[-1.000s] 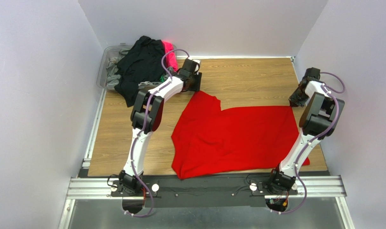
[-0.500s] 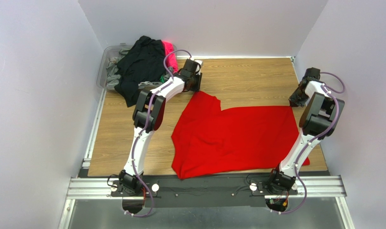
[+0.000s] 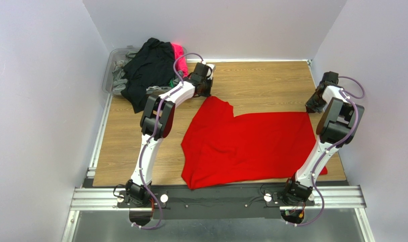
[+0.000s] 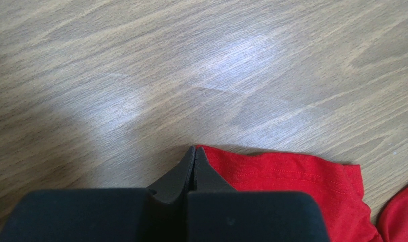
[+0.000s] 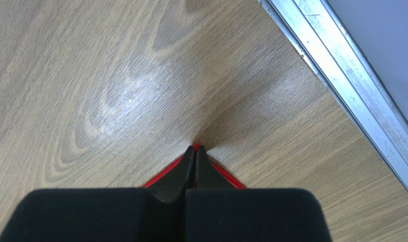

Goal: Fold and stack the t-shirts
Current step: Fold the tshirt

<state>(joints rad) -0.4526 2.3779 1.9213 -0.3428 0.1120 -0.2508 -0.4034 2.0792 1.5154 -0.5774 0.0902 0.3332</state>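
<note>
The red shirt (image 3: 246, 146) lies spread out on the bench (image 3: 261, 80), in the middle and right of the top view. It is mostly flat, with one corner poking up toward the top of the frame. No fold can be seen in it, so the folding looks like it is only starting.

The left pincer (image 4: 192, 150) is closed tight. A corner of red cloth sits right at its tips, so it seems to be pinching that corner. The right pincer (image 5: 195, 149) is closed tight too. Red cloth peeks out on both sides of its tips, near the metal rail at the right edge of its view.

In the upper left of the top view there is a messy pile (image 3: 148, 68) of other shirts in a bin (image 3: 111, 65). A black one lies on top and a pink one shows behind it. None of these looks folded, and there is no neat stack anywhere. Most of the job is left to do.

The shirts are plain. I can read no words or labels anywhere.
</note>
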